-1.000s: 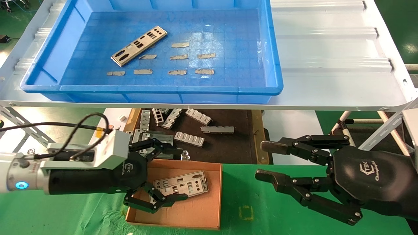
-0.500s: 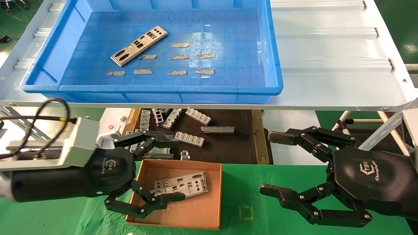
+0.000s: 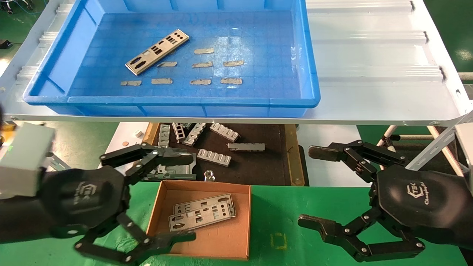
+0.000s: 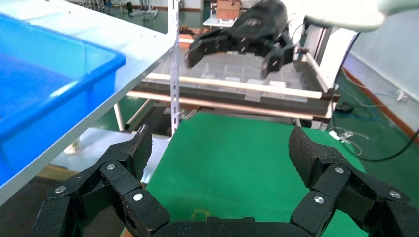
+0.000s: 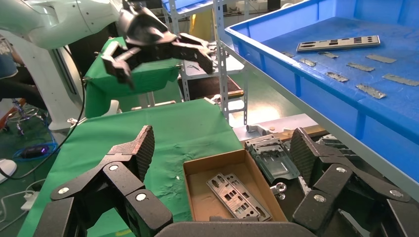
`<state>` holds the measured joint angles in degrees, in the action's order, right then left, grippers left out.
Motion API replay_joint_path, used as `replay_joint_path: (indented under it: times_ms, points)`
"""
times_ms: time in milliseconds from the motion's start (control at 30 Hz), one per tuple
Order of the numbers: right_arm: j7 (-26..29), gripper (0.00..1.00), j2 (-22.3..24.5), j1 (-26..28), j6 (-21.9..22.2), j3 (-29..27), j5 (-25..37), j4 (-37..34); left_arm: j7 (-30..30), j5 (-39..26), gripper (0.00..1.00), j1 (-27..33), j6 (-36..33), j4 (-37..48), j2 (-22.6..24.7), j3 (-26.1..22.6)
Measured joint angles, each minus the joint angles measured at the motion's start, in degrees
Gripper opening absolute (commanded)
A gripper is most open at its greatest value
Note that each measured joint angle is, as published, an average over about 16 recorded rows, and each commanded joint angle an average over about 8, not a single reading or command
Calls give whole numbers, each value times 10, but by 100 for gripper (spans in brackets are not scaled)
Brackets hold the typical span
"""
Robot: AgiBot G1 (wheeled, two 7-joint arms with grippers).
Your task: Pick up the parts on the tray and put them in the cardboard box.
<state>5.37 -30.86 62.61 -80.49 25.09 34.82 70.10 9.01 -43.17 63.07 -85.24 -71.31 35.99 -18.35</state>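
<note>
The shelf carried the tray, and everything else is placed from that tray. Below its near rim lay the mat scattered with brackets, and nearer still sat the box on the green cloth.

The right gripper hung near and to the right of the tray's near right corner, beside the box, fingers spread wide and empty. The left gripper hung below the tray's near left corner at the box's left wall, fingers also spread wide around nothing.

In the box lay 2 plates, overlapping, long axes roughly along the box. 1 plate remained on the tray floor in the left half, its long axis running diagonally from near-left to far-right. 8 grey strips lay on the floor to its right and nearer the rim.

That last plate lay up and beyond both grippers, over the near rim. By my reading the left gripper was much the nearer, so the reach falls to it, and its fingers would need to close across the plate's short width, square to that diagonal.
</note>
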Motion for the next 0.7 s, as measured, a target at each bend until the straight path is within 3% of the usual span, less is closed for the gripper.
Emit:
replay_joint_path:
  times_ms: [300,700]
  points:
    - [0,100,0,0,0,0,0,0,20,18,100,-19,-6,-29,-13,30]
    - [0,100,0,0,0,0,0,0,19,17,100,-18,-6,-27,-12,28]
